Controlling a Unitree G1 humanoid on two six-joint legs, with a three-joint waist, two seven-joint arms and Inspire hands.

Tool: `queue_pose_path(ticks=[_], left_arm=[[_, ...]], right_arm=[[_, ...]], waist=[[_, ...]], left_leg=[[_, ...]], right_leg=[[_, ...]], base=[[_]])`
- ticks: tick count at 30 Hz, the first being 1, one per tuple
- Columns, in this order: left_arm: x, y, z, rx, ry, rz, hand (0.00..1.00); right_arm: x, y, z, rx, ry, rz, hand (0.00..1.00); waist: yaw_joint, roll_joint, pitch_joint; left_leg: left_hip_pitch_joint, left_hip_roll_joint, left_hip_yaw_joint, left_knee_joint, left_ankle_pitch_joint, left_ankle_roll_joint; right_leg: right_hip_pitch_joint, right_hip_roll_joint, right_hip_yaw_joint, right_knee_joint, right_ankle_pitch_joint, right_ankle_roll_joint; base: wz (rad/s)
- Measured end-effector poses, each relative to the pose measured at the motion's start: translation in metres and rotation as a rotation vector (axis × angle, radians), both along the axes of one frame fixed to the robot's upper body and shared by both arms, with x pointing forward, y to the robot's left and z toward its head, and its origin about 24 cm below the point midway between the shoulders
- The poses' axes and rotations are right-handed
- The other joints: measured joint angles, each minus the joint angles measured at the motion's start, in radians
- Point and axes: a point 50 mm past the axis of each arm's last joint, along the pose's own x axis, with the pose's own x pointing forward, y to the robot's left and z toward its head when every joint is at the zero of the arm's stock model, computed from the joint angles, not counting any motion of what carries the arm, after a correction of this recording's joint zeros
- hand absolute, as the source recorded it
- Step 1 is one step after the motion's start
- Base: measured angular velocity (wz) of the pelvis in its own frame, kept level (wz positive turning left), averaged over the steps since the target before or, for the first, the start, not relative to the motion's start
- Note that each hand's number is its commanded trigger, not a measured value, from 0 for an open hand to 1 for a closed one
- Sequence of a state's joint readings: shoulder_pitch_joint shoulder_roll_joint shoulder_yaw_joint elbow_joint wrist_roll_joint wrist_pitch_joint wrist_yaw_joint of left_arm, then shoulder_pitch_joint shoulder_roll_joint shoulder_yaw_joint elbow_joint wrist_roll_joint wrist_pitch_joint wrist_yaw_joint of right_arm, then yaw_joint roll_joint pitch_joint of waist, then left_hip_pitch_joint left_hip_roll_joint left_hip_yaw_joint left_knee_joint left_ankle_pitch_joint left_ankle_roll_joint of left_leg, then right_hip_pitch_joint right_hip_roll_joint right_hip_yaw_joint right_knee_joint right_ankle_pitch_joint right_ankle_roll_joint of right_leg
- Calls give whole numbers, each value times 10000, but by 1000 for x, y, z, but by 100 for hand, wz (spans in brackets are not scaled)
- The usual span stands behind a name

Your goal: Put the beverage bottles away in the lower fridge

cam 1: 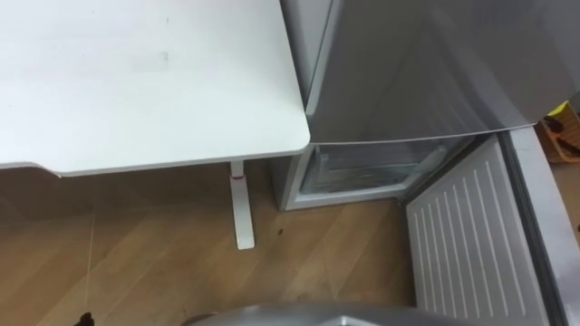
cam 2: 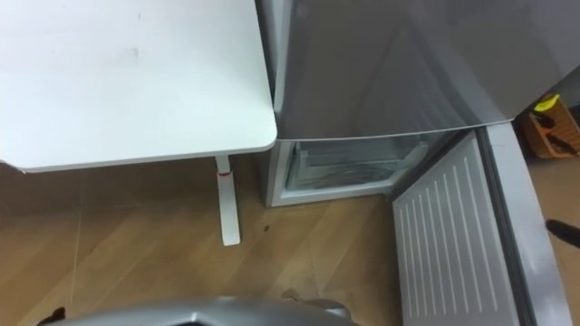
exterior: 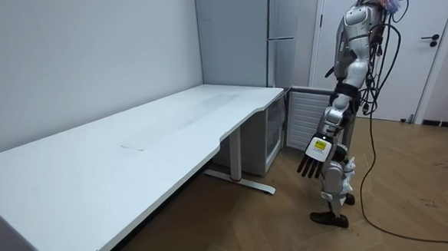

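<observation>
The grey fridge (cam 1: 426, 63) stands ahead of me, to the right of the desk. Its lower compartment (cam 1: 362, 167) is open and shows a clear drawer inside. The lower door (cam 1: 471, 244) swings out toward me on the right, its ribbed white inner side up. In the room view I stand upright on the wooden floor just before that door (exterior: 304, 117). My left hand (exterior: 314, 161) hangs by my thigh with straight fingers, holding nothing. A dark edge of my right hand (cam 2: 564, 233) peeks in at the right border.
A large white desk (cam 1: 136, 81) fills the left, its white leg and foot (cam 1: 240, 213) on the wooden floor close to the fridge. An orange object (cam 1: 562, 131) lies beyond the fridge door. A white room door (exterior: 427, 46) is behind me.
</observation>
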State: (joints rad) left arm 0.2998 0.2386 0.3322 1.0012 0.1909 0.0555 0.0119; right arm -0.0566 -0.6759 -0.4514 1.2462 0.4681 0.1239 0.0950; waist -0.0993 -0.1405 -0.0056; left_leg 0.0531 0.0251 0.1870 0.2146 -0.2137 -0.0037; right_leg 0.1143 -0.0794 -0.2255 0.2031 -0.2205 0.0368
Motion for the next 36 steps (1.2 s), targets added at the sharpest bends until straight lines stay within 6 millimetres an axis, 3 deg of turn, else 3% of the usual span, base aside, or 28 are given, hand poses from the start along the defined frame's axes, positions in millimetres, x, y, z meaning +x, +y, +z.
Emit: queue_pose_path(ticks=[8, 14, 23, 30, 36], left_arm=[[-3, 4, 0, -200, 280, 48, 0], [-7, 5, 0, -207, 458, 85, 0], [-17, 3, -2, -377, 1128, -101, 0], [-16, 8, 0, -239, 1148, -240, 0], [-6, 14, 3, 92, 895, -350, 0]], right_arm=[[-13, 15, -16, 1936, 276, 1223, 0], [-18, 23, -22, 2787, 344, 1875, 0], [-32, 33, -34, 3286, 463, 1921, 0], [-32, 29, -32, 2778, 491, 1453, 0], [-24, 27, -30, 2361, 551, 1302, 0]], waist=[[494, -227, 11], [779, -402, 75], [824, -290, 43], [767, -137, 18], [754, -177, 39]], left_leg=[[129, 35, -2, -74, 20, -29], [15, 194, -14, 101, -14, -99], [-163, 292, -94, 256, -77, -155], [-220, 368, -90, 379, -76, -191], [-275, 371, 5, 406, -71, -187]], right_leg=[[71, 32, -48, -30, 18, -28], [87, 164, -242, -197, 180, -100], [92, 267, -256, -221, 225, -168], [67, 326, -254, -194, 241, -188], [-85, 325, -120, -160, 264, -228]], base=[[0], [0], [1], [0], [-5]])
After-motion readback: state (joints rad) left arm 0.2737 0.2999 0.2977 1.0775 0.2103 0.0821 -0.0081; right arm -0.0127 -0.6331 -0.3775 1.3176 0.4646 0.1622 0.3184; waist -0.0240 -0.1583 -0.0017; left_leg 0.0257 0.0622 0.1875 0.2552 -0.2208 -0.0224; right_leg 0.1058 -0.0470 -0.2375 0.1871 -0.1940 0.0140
